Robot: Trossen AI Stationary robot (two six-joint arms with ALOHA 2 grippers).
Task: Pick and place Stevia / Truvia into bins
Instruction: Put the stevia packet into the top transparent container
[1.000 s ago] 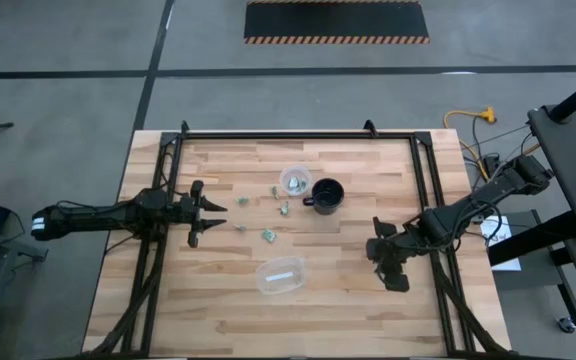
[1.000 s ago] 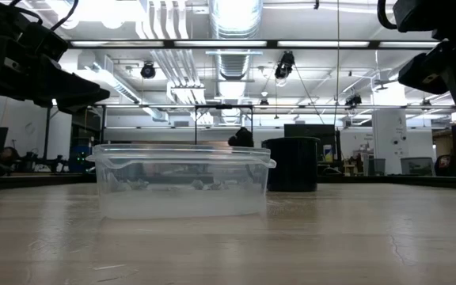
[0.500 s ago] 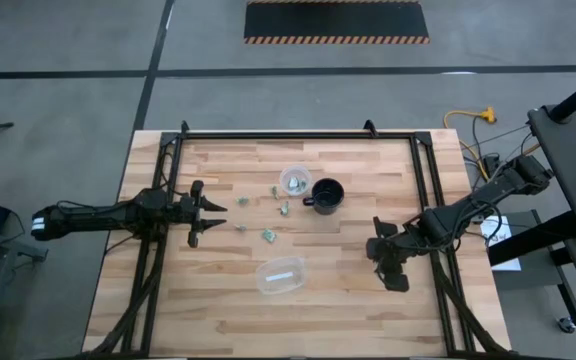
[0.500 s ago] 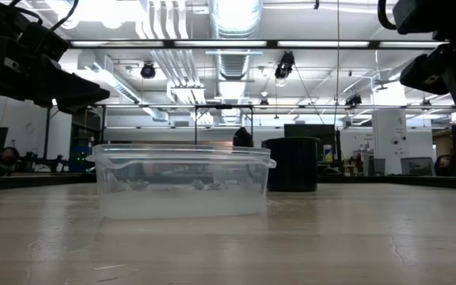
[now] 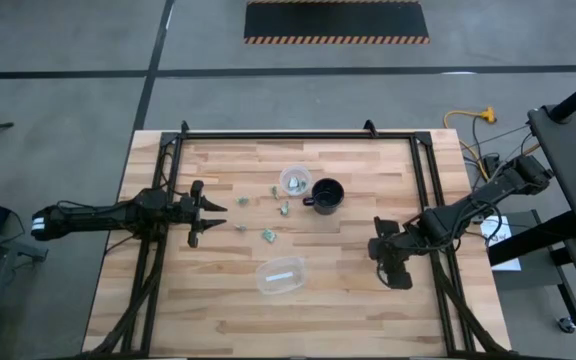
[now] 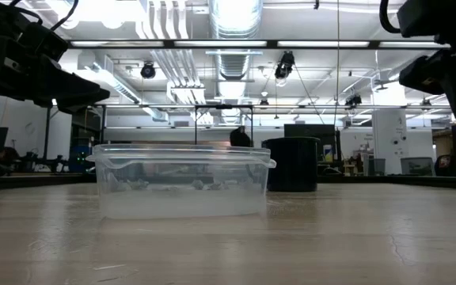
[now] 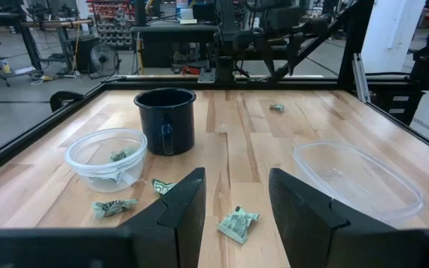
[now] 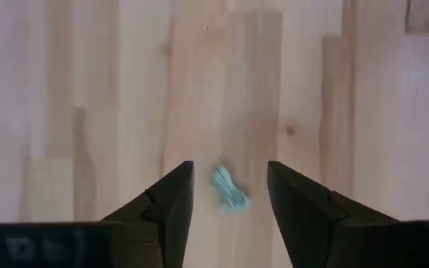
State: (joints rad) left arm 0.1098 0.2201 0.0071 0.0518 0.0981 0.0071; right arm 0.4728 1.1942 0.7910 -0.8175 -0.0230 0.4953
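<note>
Now, your left gripper [image 5: 211,213] hovers spread at the wooden surface's [image 5: 218,320] left | small round clear plastic cup [image 5: 294,181] holds green-and-white paper packets beside the black mug [image 5: 327,194] | your right gripper [image 8: 228,195] hangs spread over one crumpled packet [image 8: 228,189].

Two arms over the table, both grippers parted

The left arm reaches in from the table's left edge, stretched out low and nearly level, its left gripper [image 5: 211,213] pointing toward the middle with the two fingers [image 7: 185,208] standing a moderate gap apart and nothing between them. The right arm comes in from the right edge, bent at the elbow, wrist tipped so the right gripper [image 5: 392,262] points straight down at the tabletop, its fingers [image 8: 171,199] spread apart and clear of the surface, gripping nothing.
</note>
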